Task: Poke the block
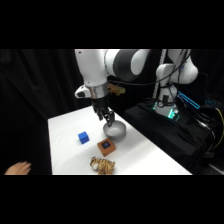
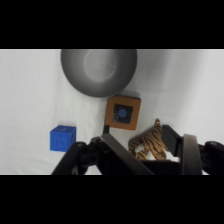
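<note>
The block (image 1: 106,146) is a small orange-brown cube with a dark blue square on top, standing on the white table between a grey bowl and a striped tiger toy. In the wrist view the block (image 2: 122,113) sits just below the bowl's rim. My gripper (image 1: 108,119) hangs above the table beside the bowl, up and a little behind the block, touching nothing. From the wrist, my gripper (image 2: 138,132) shows two dark fingers standing apart, open, with the tiger toy visible between them.
The grey bowl (image 1: 116,130) (image 2: 99,70) stands close behind the block. A plain blue cube (image 1: 83,137) (image 2: 62,137) lies to the left. The tiger toy (image 1: 102,165) (image 2: 150,145) lies at the table's front edge. A person's hand (image 1: 17,169) shows at the lower left.
</note>
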Controlling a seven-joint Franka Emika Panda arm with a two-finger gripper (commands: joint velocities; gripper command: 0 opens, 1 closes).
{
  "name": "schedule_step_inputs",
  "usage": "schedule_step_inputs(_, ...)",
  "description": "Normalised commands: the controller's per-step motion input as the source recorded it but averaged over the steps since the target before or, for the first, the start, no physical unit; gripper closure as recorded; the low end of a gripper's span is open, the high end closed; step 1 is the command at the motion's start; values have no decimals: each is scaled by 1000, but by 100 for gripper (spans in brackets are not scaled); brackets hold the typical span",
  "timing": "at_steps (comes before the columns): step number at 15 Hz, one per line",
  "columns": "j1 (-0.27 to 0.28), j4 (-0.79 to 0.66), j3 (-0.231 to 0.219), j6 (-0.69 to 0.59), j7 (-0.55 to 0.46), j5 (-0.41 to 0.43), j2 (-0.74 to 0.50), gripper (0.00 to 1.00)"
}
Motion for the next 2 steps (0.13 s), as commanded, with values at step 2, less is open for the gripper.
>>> schedule_step_inputs(2, 61, 47, -33, -241, 112, -123, -219, 0)
